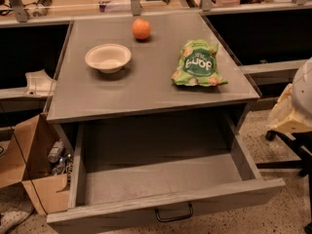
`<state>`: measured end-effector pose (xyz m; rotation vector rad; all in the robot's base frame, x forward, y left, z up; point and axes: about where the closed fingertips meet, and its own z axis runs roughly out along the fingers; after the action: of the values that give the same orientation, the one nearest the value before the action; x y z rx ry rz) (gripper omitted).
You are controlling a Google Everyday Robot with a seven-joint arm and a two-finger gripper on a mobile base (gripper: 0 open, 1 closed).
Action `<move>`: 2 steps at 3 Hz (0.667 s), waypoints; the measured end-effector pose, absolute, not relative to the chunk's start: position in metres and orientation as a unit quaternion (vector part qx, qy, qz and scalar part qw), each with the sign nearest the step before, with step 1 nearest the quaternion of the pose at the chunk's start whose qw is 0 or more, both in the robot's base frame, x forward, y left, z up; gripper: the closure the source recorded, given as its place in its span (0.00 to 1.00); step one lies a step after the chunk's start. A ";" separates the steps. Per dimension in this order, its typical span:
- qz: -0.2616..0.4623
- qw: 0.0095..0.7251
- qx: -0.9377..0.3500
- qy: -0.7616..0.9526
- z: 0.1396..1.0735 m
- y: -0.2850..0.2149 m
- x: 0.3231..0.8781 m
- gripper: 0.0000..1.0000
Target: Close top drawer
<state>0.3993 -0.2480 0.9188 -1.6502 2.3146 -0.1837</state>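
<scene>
The top drawer (161,179) is pulled far out below the grey tabletop (146,89). It is wide, deep, grey wood-grain and empty inside. Its dark loop handle (174,213) sits centred on the front, at the bottom edge of the view. My gripper (291,112) shows only as a white and cream shape at the right edge, to the right of the table and apart from the drawer. It is level with the tabletop's front right corner.
On the tabletop stand a cream bowl (108,57), an orange (141,29) and a green snack bag (197,64). An open cardboard box (34,174) sits on the floor at the left. A black chair base (287,150) is at the right.
</scene>
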 end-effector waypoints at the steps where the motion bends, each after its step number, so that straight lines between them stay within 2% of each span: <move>1: -0.044 0.133 -0.562 0.815 0.904 -0.251 0.378 1.00; 2: -0.024 0.120 -0.557 0.822 0.889 -0.249 0.356 1.00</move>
<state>0.3562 -0.2491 0.8887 -1.6268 2.4013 -0.0703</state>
